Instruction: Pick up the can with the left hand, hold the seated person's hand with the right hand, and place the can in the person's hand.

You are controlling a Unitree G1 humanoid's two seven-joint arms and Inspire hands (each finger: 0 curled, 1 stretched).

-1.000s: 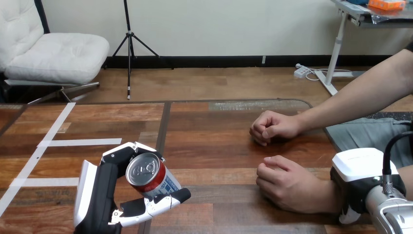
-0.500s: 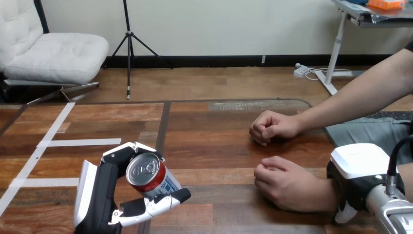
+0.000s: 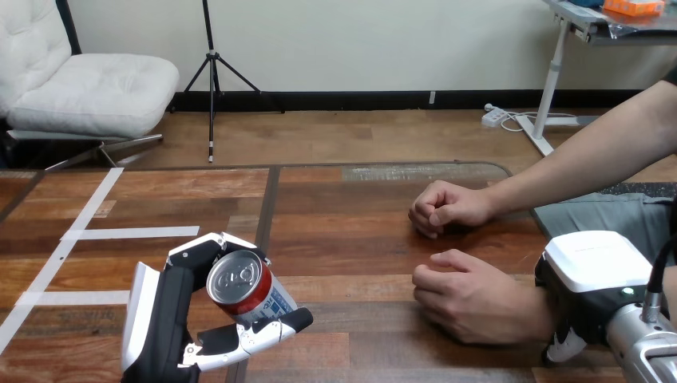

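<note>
Wooden table [image 3: 351, 239] bears white tape strips [image 3: 132, 233]; left hand [image 3: 162, 319] clamps the red can [image 3: 243, 289]; right hand [image 3: 595, 275], grip unclear.

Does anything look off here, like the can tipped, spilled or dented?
Nothing spilled or dented. The can sits tilted in the left hand, fingers curled round it. One oddity: the person's nearer hand is a closed fist on the table, not open to receive it.

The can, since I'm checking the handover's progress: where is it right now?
In the head view the can is low at the left, tilted, gripped in the left hand, well apart from the person's nearer hand at the right.
</note>
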